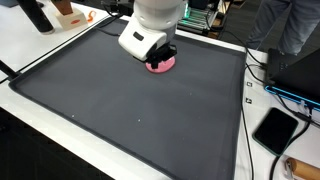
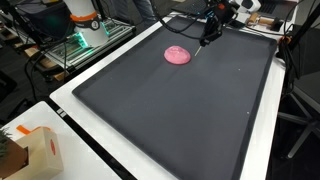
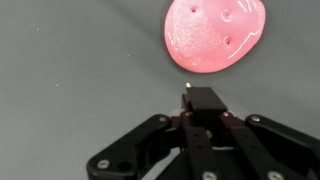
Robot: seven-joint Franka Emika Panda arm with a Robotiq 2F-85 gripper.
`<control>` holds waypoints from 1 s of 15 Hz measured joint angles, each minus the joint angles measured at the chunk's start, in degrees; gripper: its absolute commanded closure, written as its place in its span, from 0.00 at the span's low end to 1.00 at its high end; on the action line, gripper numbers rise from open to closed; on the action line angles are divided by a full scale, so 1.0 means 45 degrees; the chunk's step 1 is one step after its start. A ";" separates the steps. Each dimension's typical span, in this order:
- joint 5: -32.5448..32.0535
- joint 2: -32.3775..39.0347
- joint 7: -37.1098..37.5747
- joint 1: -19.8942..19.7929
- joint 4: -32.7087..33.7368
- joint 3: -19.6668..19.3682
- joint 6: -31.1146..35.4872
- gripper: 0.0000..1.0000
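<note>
A pink, rounded, disc-like object (image 3: 214, 36) with small holes lies on the dark mat (image 3: 70, 70); both exterior views show it too (image 1: 161, 66) (image 2: 178, 55). My gripper (image 3: 202, 98) hovers just short of it, fingers pressed together and a thin, pale stick between them. In an exterior view the gripper (image 2: 208, 34) hangs above the mat a little to one side of the pink object, apart from it. In an exterior view the wrist (image 1: 146, 40) hides part of the object.
The mat (image 1: 130, 120) has a raised rim and sits on a white table (image 2: 75, 120). A dark tablet (image 1: 276, 130) and cables lie beside it. A cardboard box (image 2: 35, 152) stands at one corner. Equipment and a person (image 1: 295, 25) crowd the far edge.
</note>
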 measured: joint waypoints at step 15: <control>-0.1925 -0.0109 0.6206 0.2406 -0.0128 -0.0009 -0.0524 0.97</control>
